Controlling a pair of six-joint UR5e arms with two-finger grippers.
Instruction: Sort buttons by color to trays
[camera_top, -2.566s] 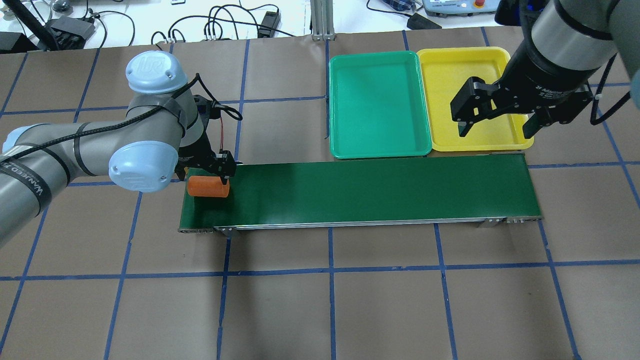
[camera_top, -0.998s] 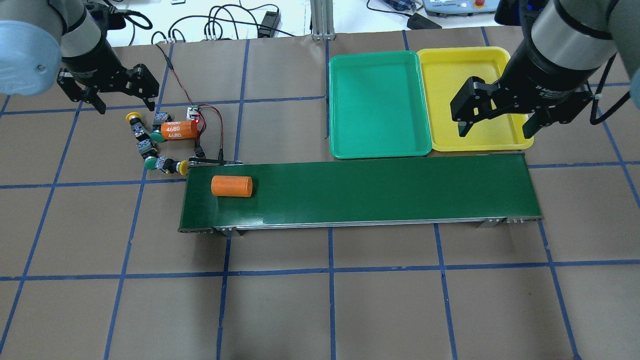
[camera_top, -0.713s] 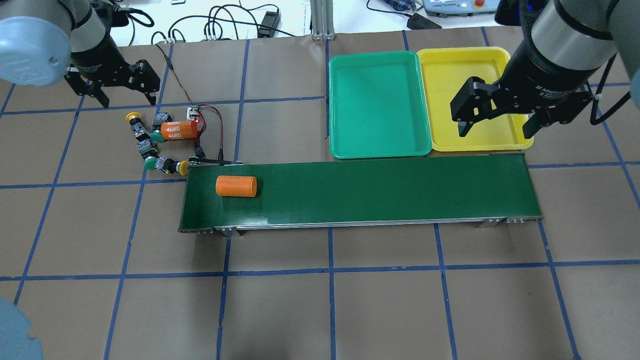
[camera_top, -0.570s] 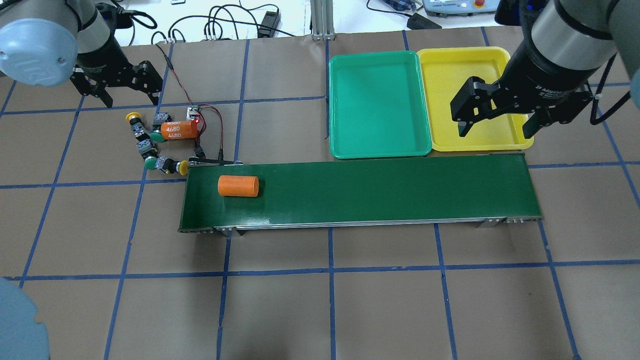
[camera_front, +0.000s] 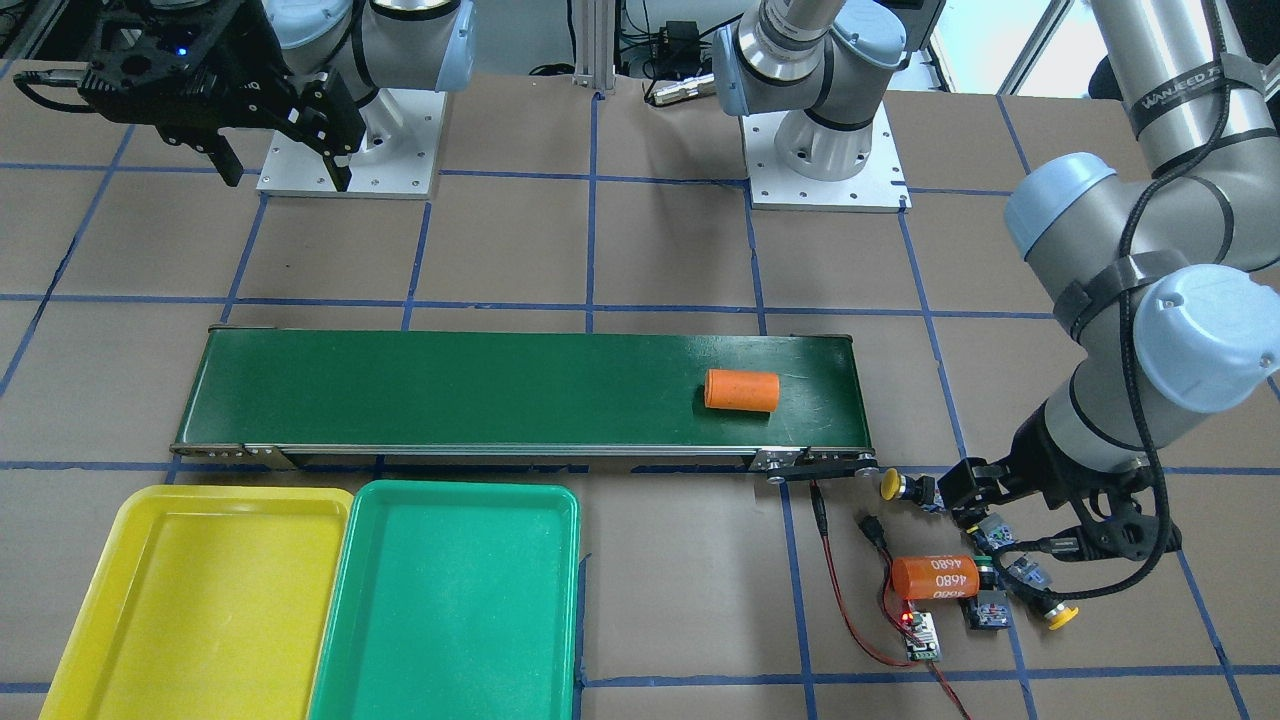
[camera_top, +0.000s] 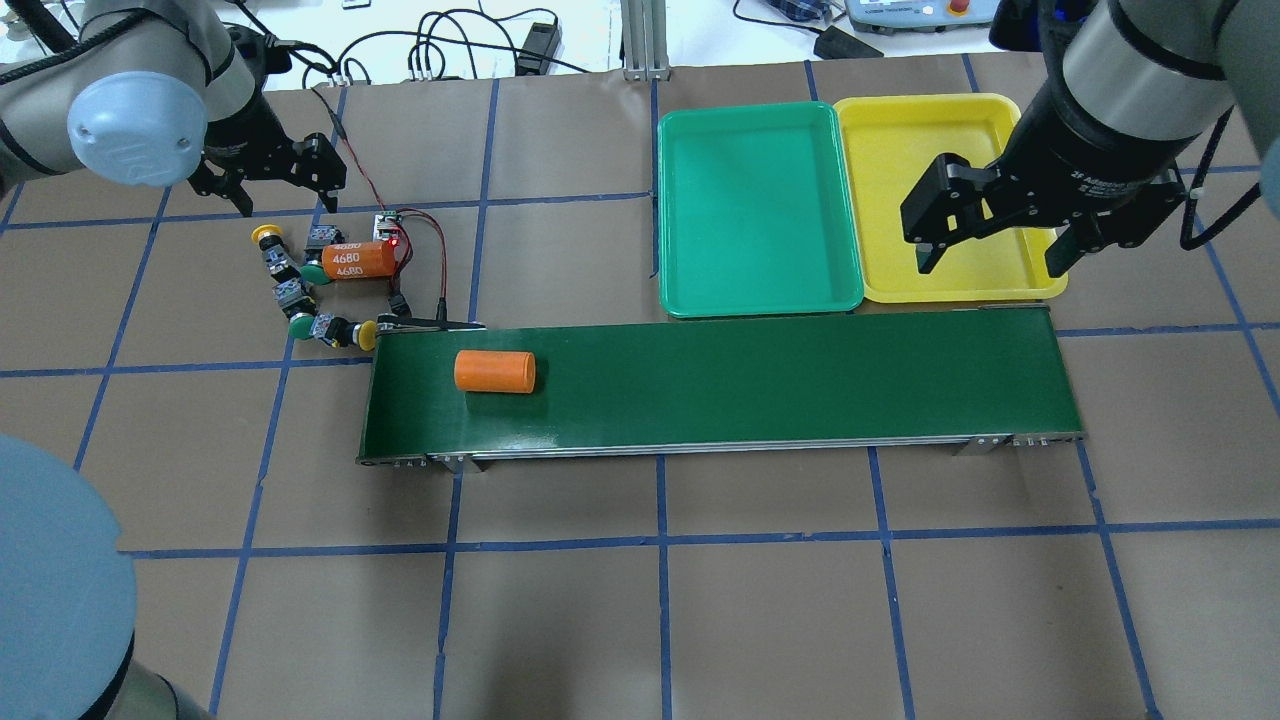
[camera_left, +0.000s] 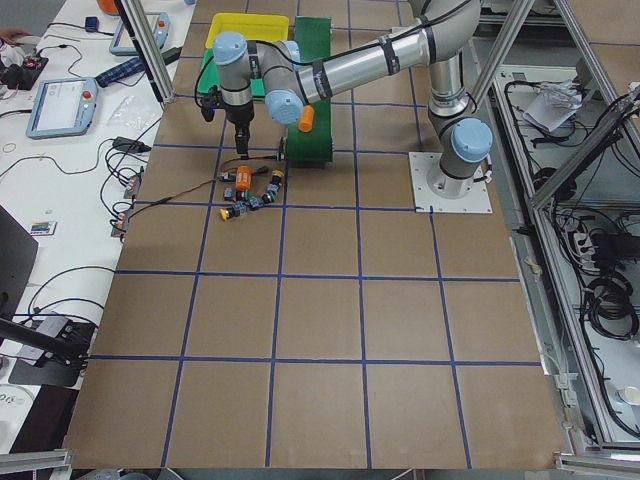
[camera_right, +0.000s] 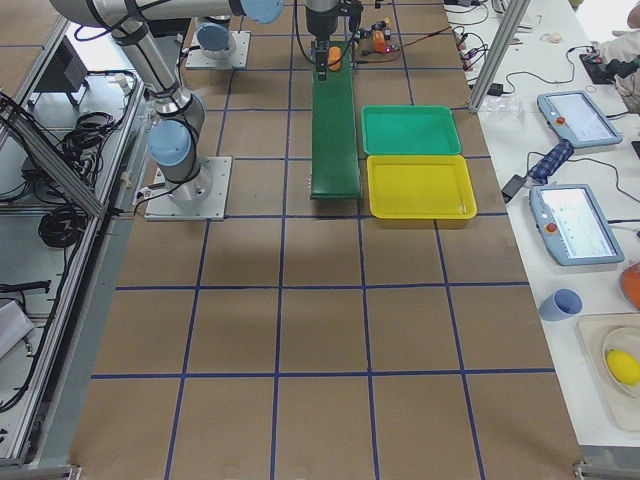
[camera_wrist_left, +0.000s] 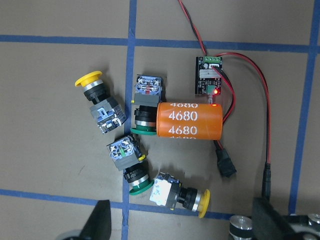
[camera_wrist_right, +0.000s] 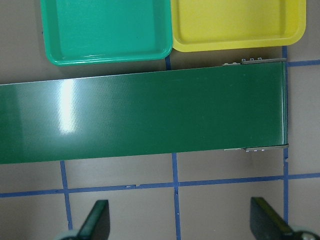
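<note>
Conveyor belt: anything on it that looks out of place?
Yes: an orange cylinder lies on its side on the conveyor belt, near its end on the robot's left, and it is no button. All four buttons lie clustered on the table off that end, beside a second orange cylinder marked 4680.
</note>
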